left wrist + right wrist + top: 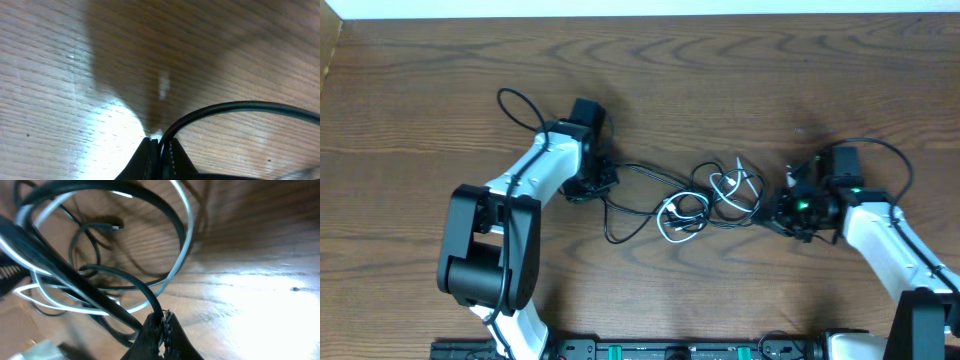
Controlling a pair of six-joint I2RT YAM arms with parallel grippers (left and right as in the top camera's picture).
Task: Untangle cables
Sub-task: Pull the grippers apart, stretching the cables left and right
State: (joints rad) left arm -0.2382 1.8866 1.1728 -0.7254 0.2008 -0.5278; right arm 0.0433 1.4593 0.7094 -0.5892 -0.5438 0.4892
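The white cable [680,218] lies on the wooden table [720,70] in a few loose loops. The black cable [645,170] threads through and over them, so the two form one tangle.

The left gripper [600,183] sits low at the table, well to the left of the white cable. Its fingers are pressed together on the black cable. In the left wrist view, the black cable [240,106] comes up out of the closed tips of the left gripper [159,142] and arcs away to the right just above the wood. From there the black strand runs in to the white cable, with a slack bend sagging on the near side of it.

The right gripper [785,212] is just to the right of the white cable, at the edge of the tangle. It is also closed. In the right wrist view, a curve of the black cable [145,290] comes down into the pinched tips of the right gripper [162,316].

In that same view the white cable [186,240] sweeps round in a wide ring. Black strands cross in front of it, and a small dark plug [114,225] lies on the table inside the ring. It is not clear which strand passes over which in the middle of the tangle.
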